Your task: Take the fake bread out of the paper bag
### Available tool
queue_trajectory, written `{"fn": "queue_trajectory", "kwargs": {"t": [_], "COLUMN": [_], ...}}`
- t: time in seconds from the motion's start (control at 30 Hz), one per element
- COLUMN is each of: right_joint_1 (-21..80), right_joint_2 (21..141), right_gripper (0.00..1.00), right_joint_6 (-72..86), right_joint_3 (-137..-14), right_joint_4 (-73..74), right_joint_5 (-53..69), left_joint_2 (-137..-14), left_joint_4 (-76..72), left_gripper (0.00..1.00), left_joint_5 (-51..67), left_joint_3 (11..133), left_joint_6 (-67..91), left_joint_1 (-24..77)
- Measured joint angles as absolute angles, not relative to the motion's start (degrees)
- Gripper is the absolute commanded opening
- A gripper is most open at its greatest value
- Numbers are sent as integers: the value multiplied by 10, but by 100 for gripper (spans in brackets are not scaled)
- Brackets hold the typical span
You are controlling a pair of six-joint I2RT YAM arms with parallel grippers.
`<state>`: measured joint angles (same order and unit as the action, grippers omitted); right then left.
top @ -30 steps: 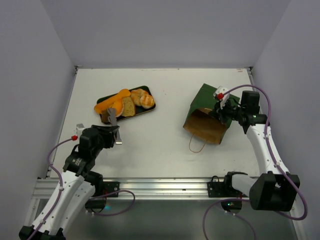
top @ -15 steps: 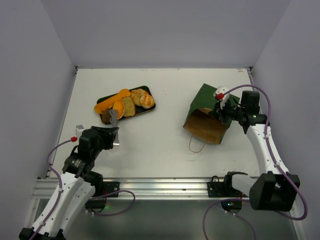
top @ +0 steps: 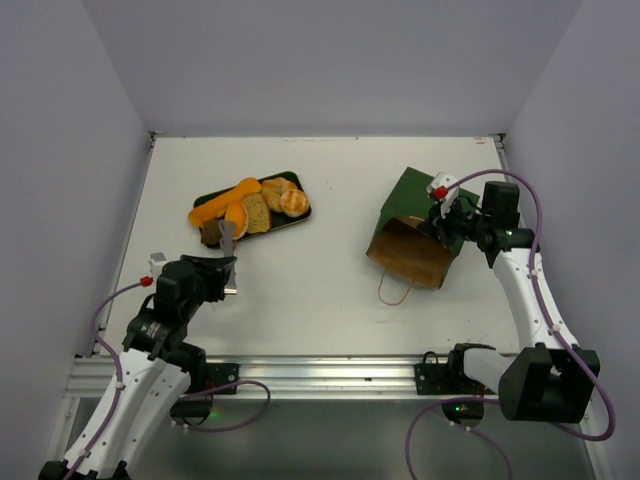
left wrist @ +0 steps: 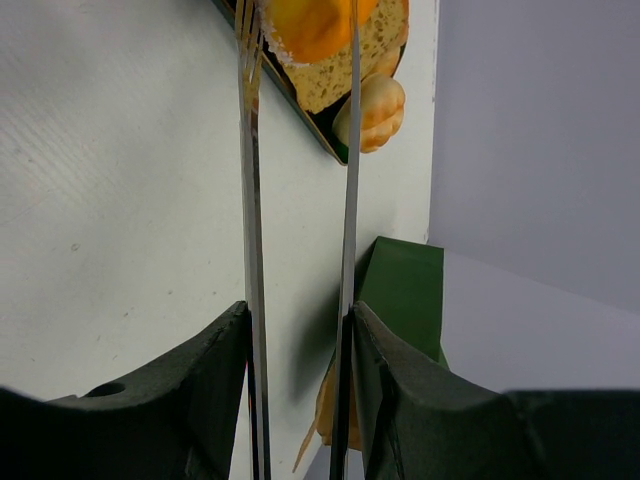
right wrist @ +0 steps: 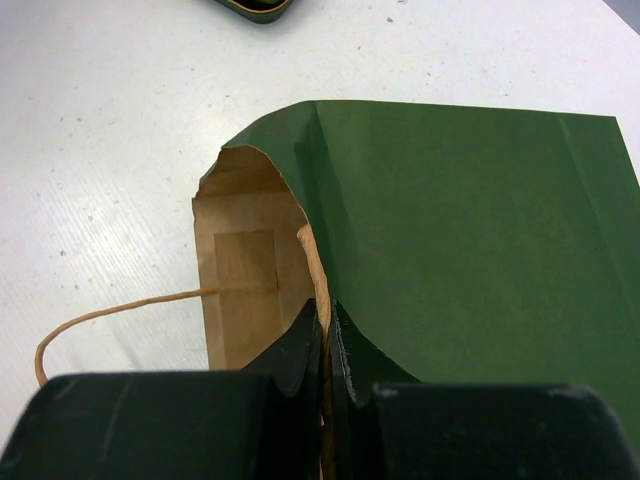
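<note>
The fake bread lies on a dark green tray (top: 300, 213): a long orange loaf (top: 222, 203), a tan slice (top: 257, 212), golden rolls (top: 287, 198) and a dark brown chunk (top: 210, 234). My left gripper (top: 228, 272) holds metal tongs (top: 229, 248), whose tips reach the tray's near edge. In the left wrist view the tongs' blades (left wrist: 250, 200) frame an orange piece (left wrist: 315, 25). The paper bag (top: 418, 225) lies on its side with its brown mouth toward the front. My right gripper (right wrist: 328, 320) is shut on one of the bag's twine handles.
The bag's other twine handle (top: 392, 290) loops over the table in front of the mouth. White walls close in the table at the left, back and right. The aluminium rail (top: 320, 372) runs along the near edge.
My left arm has drawn back slightly toward its base with the tongs still pointing at the tray. The right arm and the bag have not moved.
</note>
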<state>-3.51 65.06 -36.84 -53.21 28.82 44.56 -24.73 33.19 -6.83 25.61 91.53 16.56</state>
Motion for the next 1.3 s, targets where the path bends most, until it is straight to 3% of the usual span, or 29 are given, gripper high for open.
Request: {"fn": "queue_trajectory", "kwargs": {"t": [1.3], "right_joint_1": [-35], "right_joint_2": [647], "right_gripper": [0], "right_joint_6": [-368], "right_joint_3": [-532], "right_joint_4": [288], "right_joint_5": [446], "left_joint_2": [-189], "left_joint_4": [390], "left_gripper": [47], "left_joint_5": [-67], "left_joint_3": [256], "left_joint_6": [916], "left_joint_1": [166]}}
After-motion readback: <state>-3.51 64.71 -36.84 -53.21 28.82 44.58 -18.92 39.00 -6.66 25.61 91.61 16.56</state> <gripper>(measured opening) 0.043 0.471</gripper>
